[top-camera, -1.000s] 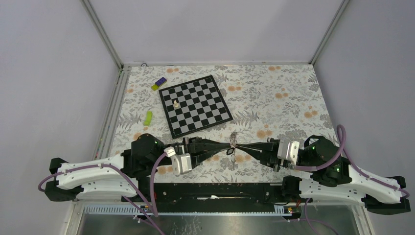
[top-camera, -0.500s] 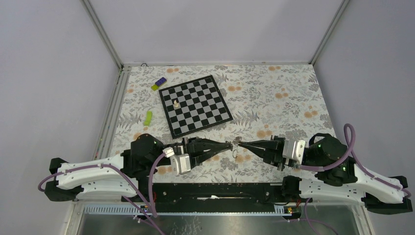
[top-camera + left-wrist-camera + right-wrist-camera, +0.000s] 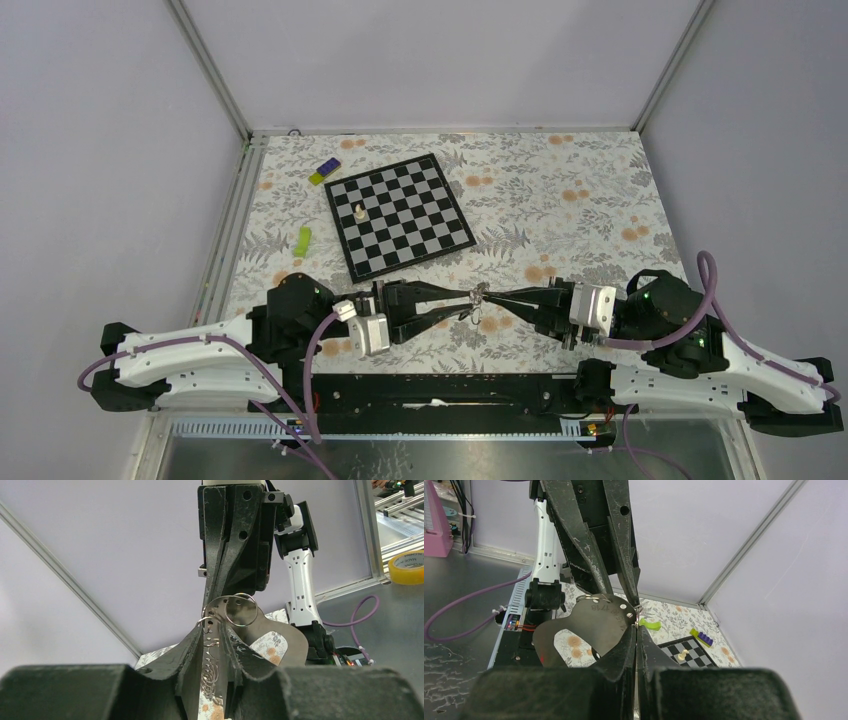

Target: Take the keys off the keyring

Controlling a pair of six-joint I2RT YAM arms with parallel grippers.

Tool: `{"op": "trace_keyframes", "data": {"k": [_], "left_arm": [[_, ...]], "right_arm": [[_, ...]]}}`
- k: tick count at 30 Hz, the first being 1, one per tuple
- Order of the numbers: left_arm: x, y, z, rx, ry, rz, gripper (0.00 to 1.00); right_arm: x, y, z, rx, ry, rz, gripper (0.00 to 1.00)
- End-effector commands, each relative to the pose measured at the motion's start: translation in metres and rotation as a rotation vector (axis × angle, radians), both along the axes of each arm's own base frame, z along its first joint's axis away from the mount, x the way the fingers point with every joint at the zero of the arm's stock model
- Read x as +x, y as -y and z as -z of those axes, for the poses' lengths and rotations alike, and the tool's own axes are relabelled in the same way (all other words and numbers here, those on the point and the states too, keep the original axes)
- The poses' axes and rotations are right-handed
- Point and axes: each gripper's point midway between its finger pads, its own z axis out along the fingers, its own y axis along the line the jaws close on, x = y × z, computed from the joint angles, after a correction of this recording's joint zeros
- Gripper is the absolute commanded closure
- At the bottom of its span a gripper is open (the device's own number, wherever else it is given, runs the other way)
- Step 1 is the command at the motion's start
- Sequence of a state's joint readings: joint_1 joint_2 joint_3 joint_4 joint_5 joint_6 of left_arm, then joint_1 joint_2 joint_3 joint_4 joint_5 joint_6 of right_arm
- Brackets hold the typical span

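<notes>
The keyring (image 3: 478, 298) hangs above the table between my two grippers, with silvery keys (image 3: 477, 317) dangling under it. My left gripper (image 3: 467, 297) is slightly open around a flat silvery key (image 3: 215, 665) that stands between its fingers. Thin wire rings (image 3: 241, 611) sit just above its tips, next to a wide grey metal key head (image 3: 280, 635). My right gripper (image 3: 491, 297) is shut on the thin metal of the keyring (image 3: 636, 623), tip to tip with the left gripper (image 3: 624, 597). The grey key head (image 3: 594, 622) lies to its left. No blue tag shows.
A chessboard (image 3: 420, 235) lies behind the grippers with a white chess piece (image 3: 359, 211) on it. A green piece (image 3: 303, 240) and a purple-and-yellow block (image 3: 324, 171) lie left of it. A yellow tape roll (image 3: 406, 567) sits beyond the table.
My right gripper drew back a little to the right, then came back left to meet the left gripper. The keys stay hanging between them. The left arm has barely moved.
</notes>
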State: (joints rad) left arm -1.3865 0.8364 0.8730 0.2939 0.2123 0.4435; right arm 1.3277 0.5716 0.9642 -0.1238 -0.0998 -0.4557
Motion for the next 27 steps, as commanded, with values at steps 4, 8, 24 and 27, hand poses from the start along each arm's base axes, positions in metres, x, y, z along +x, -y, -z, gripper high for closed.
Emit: {"op": "trace_keyframes", "data": {"k": [4,8,24,27], "left_arm": [[-0.0006,-0.0028,-0.0139,-0.057,-0.007,0.004,0.76],[-0.0006,-0.0007,-0.012,-0.052,-0.016,0.007,0.75],[-0.0005,0.0022,-0.0103,-0.054,-0.041,0.014,0.73],[0.0001,0.0029,-0.0093,-0.052,-0.045,0.011,0.73]], "right_arm": [[-0.0051,0.0066,-0.0309,0.086,0.033,-0.019,1.0],[-0.0056,0.0068,-0.0318,0.094,0.037,-0.021,1.0],[-0.0051,-0.0006,-0.0279,0.075,0.051,-0.028,1.0],[-0.0054,-0.0015,-0.0272,0.072,0.05,-0.031,1.0]]}}
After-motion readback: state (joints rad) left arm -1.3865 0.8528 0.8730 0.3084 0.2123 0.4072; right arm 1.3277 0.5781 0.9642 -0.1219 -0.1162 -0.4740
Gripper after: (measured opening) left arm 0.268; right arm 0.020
